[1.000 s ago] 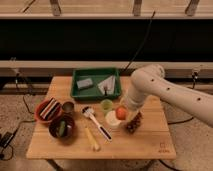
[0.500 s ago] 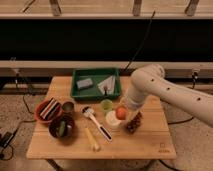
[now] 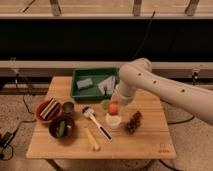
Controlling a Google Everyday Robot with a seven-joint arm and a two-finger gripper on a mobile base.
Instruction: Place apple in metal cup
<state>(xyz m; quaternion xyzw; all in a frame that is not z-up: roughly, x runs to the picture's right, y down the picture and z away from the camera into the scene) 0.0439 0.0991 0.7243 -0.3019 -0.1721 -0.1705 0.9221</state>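
The apple (image 3: 114,108) is small, round and orange-red. It sits at the tip of my gripper (image 3: 116,104), which is shut on it, just above the white cup (image 3: 113,120) and beside the light green cup (image 3: 104,104). The metal cup (image 3: 68,107) is a short dull grey cup with a dark inside. It stands on the table's left part, between the red bowl (image 3: 46,110) and the brush, well to the left of the gripper. My white arm comes in from the right.
A green tray (image 3: 93,92) with a sponge and a packet stands at the back. A dark bowl (image 3: 62,127) is in front of the metal cup. A brush (image 3: 96,121), a yellow banana-like item (image 3: 92,139) and a dark grape cluster (image 3: 134,121) lie on the wooden table (image 3: 150,145).
My arm and gripper have moved a little to the left and up, and the apple has moved with them, staying above the white cup.
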